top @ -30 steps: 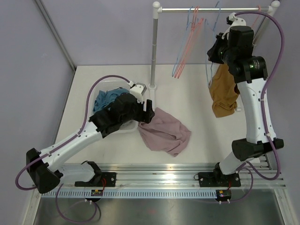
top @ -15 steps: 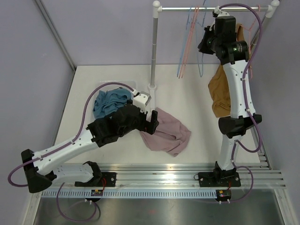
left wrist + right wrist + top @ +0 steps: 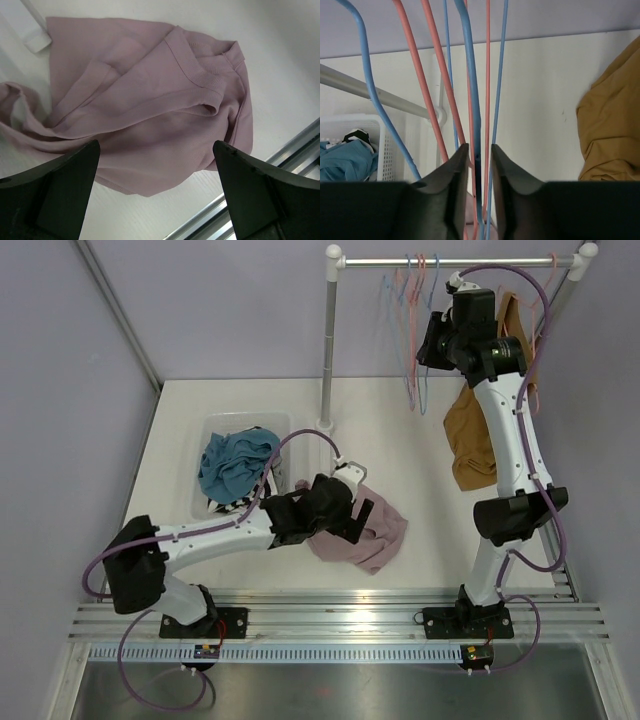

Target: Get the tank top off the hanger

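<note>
Your left pincer (image 3: pixel 156 143) is released, its jaws spread wide, and it holds nothing. The tank top (image 3: pixel 140 115) lies directly beneath it in a crumpled heap on the table (image 3: pixel 420 440), clear of any hanger. From where it lies, I judge the removal itself to be done.

The tank top looks like thin, soft knit. It should be light and limp, and it will sag and fold rather than keep any shape. It is not fragile, though it may slide across the smooth tabletop if you push instead of pinch.

If you must lift it, go for the ribbed band (image 3: pixel 192 75) just ahead of the jaws and towards the right finger. The doubled edge there gives more to bite on than a single flat layer. Come down until the fingertips press the cloth, then close, or you will catch only a wrinkle.

Your right pincer (image 3: pixel 479 147) is up among the hangers on the rail (image 3: pixel 450 258). Its jaws are parted only narrowly, with a blue hanger (image 3: pixel 469 75) running between them. The wire looks thinner than the gap, so I would not count it as gripped. A mustard garment (image 3: pixel 470 440) hangs to that pincer's right.
</note>
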Robot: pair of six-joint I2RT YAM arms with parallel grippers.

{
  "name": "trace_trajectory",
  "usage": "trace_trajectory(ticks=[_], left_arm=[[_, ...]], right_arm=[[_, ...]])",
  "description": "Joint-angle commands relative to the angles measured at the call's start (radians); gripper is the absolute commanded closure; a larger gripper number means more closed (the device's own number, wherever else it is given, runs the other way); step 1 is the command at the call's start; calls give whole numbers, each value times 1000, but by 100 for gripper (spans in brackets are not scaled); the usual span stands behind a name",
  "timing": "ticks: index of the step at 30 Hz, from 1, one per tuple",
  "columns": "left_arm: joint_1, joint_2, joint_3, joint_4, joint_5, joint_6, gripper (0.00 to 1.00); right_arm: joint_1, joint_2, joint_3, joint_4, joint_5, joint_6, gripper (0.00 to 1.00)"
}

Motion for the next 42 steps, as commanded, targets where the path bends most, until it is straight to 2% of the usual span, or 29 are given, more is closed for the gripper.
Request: trace_trajectory(ticks=[1,2,3,6,9,10,11,13,17,19,21,22,23,26,27,30,34,42], left_arm=[[-15,68,-3,132,23,-23,1],[-20,106,3,135,23,-26,1],[-21,122,5,138,21,-31,1],[-35,183,19,142,18,-40,1],[-44,225,32,132,13,-52,1],[-47,232,34,126,13,-57,1],[-47,245,37,128,13,-59,1],[-47,275,45,132,13,-59,1],[-47,341,37,168,13,-63,1],[-47,381,39,184,24,-69,6],[-47,400,36,200,52,-79,21],[-49,407,36,206,59,-82,32],[-49,410,34,208,67,-89,54],[-57,375,28,197,41,-94,92],[-58,357,29,172,26,-97,99],[-58,259,39,116,-52,-99,100],[-58,105,65,39,-175,-80,100],[9,-105,262,-220,-370,-13,100]], right_arm=[[-5,-102,-51,25,8,-30,64],[-8,-116,-88,33,14,-32,59],[-9,-154,-112,42,14,-35,48],[-12,-232,-195,74,32,-45,36],[-12,-315,-260,79,44,-59,17],[-14,-338,-275,79,43,-62,5],[-12,-388,-313,82,26,-62,1],[-14,-444,-353,96,0,-62,1],[-12,-635,-509,161,-228,-62,1],[-14,-700,-565,210,-276,-43,1],[-14,-787,-631,250,-325,-35,0],[-12,-814,-648,257,-337,-29,0],[-12,-856,-672,261,-350,-29,0],[-12,-927,-703,261,-339,-35,0],[-14,-942,-711,257,-333,-35,0],[-12,-1001,-738,237,-327,-24,0],[-12,-1105,-853,269,-360,1,1],[-12,-1183,-932,251,-333,-22,0]])
